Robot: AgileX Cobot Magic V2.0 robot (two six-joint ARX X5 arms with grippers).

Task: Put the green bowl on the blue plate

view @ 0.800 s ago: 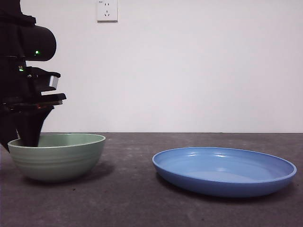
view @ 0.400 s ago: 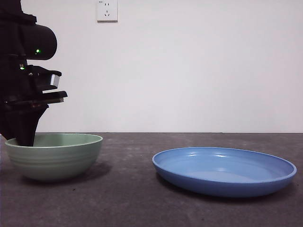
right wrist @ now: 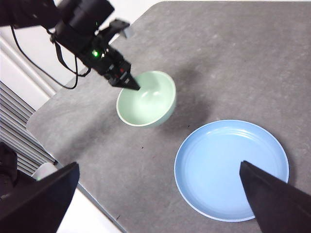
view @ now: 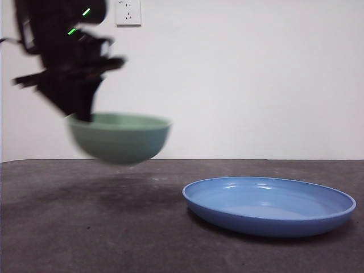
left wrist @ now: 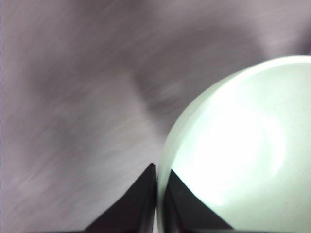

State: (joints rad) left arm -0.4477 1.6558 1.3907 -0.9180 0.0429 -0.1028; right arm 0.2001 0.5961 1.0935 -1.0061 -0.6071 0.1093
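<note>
Bowl: the green bowl (view: 120,138) hangs clear of the table (view: 85,239), its base above the dark surface and its shadow spread beneath it; it sits roughly level, and it is blurred in the front view.
Left gripper: the left gripper (left wrist: 158,194) pinches the bowl's rim, one jaw inside the wall and the other outside, with only the thin wall between them; in the front view the dark arm meets the rim on the side away from the plate.
Plate: the blue plate (view: 269,205) lies flat on the table, well apart from the bowl and with nothing in it.
Right gripper: the right gripper (right wrist: 160,204) waits high over the table's near edge with its jaws spread wide, holding nothing.
Step in hand: judged as the carry toward the plate, lift done and set-down not yet done.
Risk, grip: the hold is on a single point of the rim, so the bowl's weight hangs to one side; a quick swing could tilt it or pull it out of the jaws.
Risk, clearance: coming across too low, the bowl's base could strike the plate's raised rim and push the plate aside.
Risk, release: opening off-centre could leave the bowl perched on the rim and tipped.
</note>
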